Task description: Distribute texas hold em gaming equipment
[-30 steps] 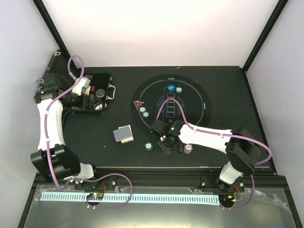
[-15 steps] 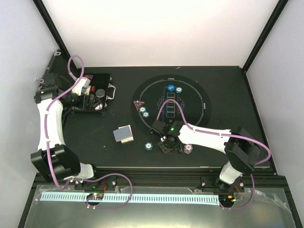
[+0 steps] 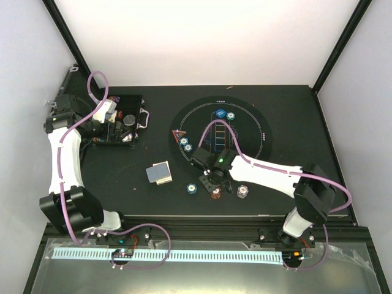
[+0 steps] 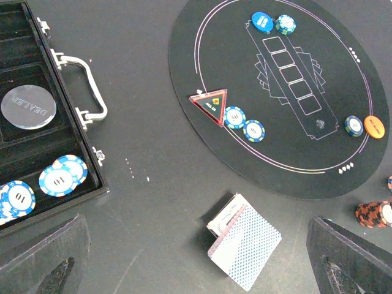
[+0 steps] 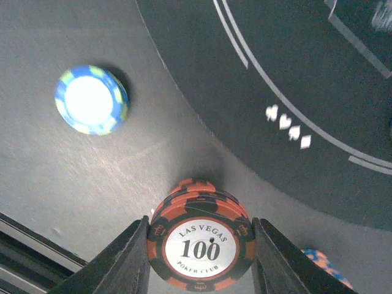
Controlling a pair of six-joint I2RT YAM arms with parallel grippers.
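Pinching red-brown chip stack (image 5: 202,245) between right fingers (image 5: 125,260), partly closed on its sides to keep the pile together — just off mat (image 5: 275,61) near edge, above table (image 5: 49,184). Holding left fingers (image 4: 49,257) wide apart, empty, near case (image 4: 37,153) — probably waiting.

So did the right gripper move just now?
Yes. In the top view the right gripper, closed around the red-brown chips, has slid a little left, away from the white chips that stayed put.
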